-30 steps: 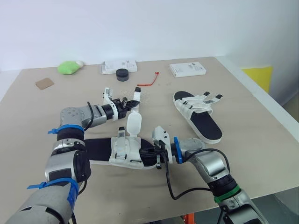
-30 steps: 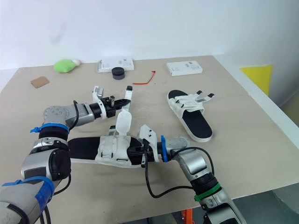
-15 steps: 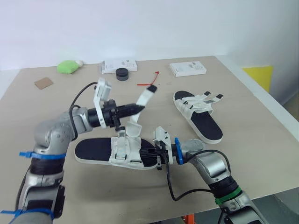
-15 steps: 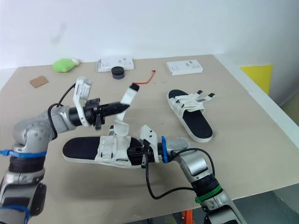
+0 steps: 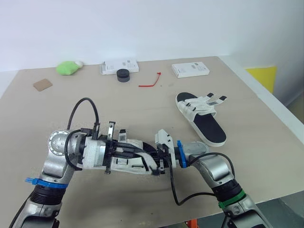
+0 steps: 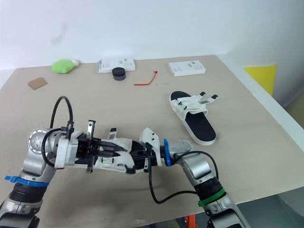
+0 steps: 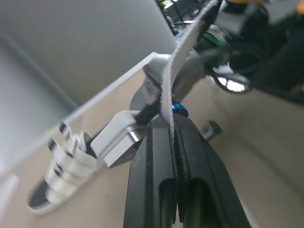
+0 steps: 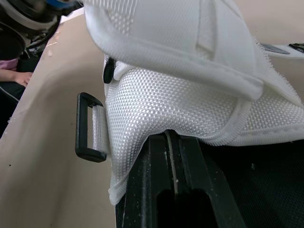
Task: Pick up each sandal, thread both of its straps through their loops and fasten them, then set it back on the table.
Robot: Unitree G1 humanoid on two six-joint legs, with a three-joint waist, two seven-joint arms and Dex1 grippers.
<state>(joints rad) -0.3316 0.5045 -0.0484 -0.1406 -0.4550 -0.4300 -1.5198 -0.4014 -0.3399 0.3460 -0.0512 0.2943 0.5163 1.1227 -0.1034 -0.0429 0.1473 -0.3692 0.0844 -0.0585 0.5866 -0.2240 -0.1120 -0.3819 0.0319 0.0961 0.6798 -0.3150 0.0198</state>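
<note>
Two sandals are on the desk. The near sandal lies close to the front edge, about midway along it, with both hands on it. The other sandal lies alone toward the right edge, well apart from them.

The left hand has its fingers pressed together on a white strap, which rises edge-on from between them. The right hand is clamped on the side of the near sandal, with the woven upper bulging over its fingertips (steadying the shoe, it seems).

The step in hand looks like threading. Beside the right hand's fingers a black loop hangs from its short webbing tab with nothing passing through it. The next move likely calls for bringing the strap's free end to a loop, feeding it through and pressing it down, while the right hand keeps the shoe from sliding.

Much is hard to make out:
- From the head views the left hand covers most of the near sandal, so which of its two straps is pinched cannot be told.
- Whether the second strap is already done cannot be told either.
- Whether the other sandal's straps are fastened is unclear.
</note>
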